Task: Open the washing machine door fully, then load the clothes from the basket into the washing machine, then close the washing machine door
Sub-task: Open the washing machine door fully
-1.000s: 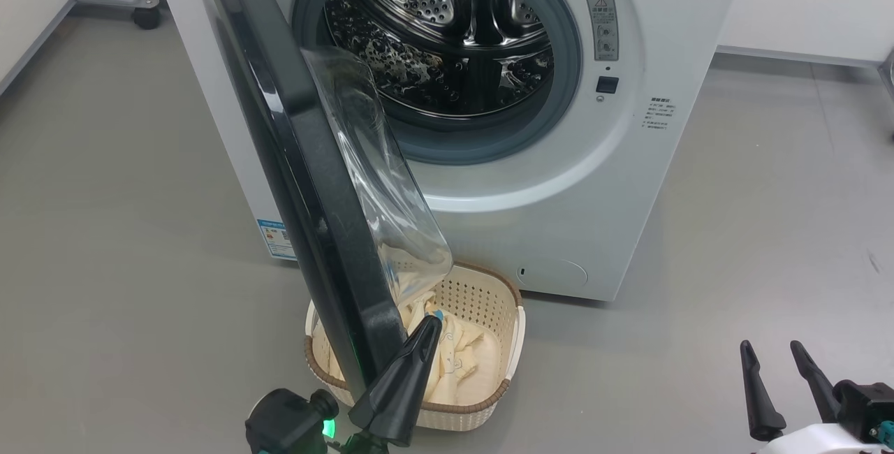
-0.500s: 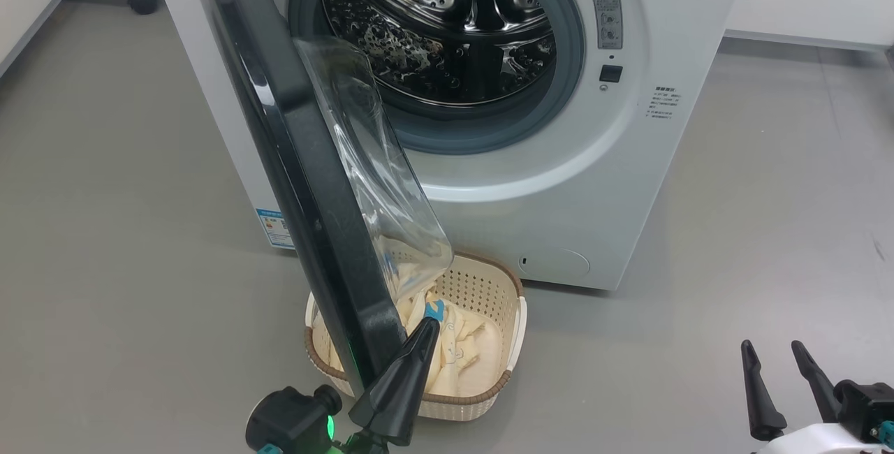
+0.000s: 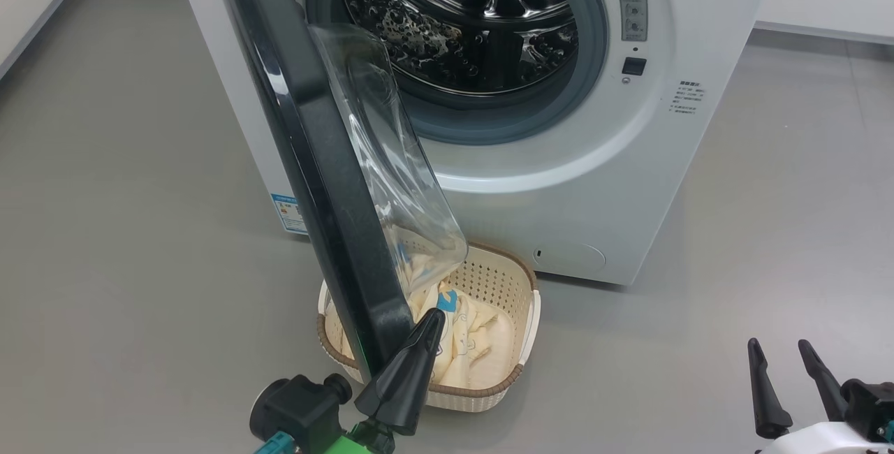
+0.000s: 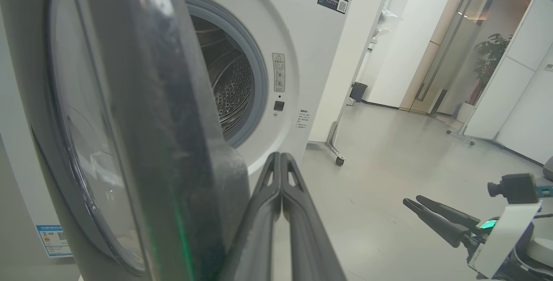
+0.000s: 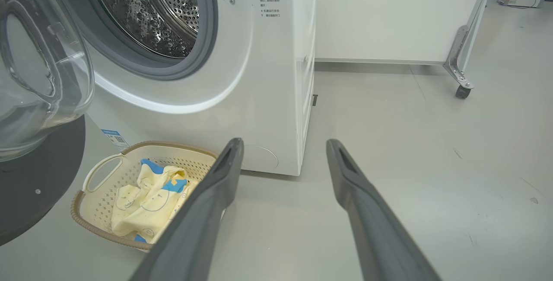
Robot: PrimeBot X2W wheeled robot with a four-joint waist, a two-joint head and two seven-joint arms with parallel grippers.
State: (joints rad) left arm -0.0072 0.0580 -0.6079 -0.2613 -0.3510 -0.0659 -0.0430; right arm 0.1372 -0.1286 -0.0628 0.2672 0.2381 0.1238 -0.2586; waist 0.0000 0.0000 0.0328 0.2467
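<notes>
Black gloss and clear glass: washing machine door (image 3: 325,181), swung out from the left side of the washing machine (image 3: 594,181), standing edge-on, roughly square to the front, not yet folded right back. Looks rigid and weighty, free on its hinge. Slick rim, so likely better nudged from the inner face near the free edge than pinched. Glass bowl (image 3: 391,160) best left alone: smooth, curved, nothing to bite on.

Left pincer (image 3: 431,320) pressed together into one dark wedge, gripping nothing, tip just beside the inner side of the rim's lower end. Touching or a hair apart, hard to call.

Below, basket (image 3: 489,278) on the floor (image 3: 140,230), close against the machine's foot, half tucked under the door. Inside, clothes (image 3: 475,349): cream, blue trim, crumpled in a small pile. Probably light, limp, prone to trail and snag. Best pinched at a raised fold near the top of the heap. Door overhang a likely obstacle to reaching in until swung wider.

Steel drum (image 3: 475,21) gaping behind.

Far right and low, right pincer (image 3: 778,346) spread wide, holding nothing, well apart from machine and basket alike.
</notes>
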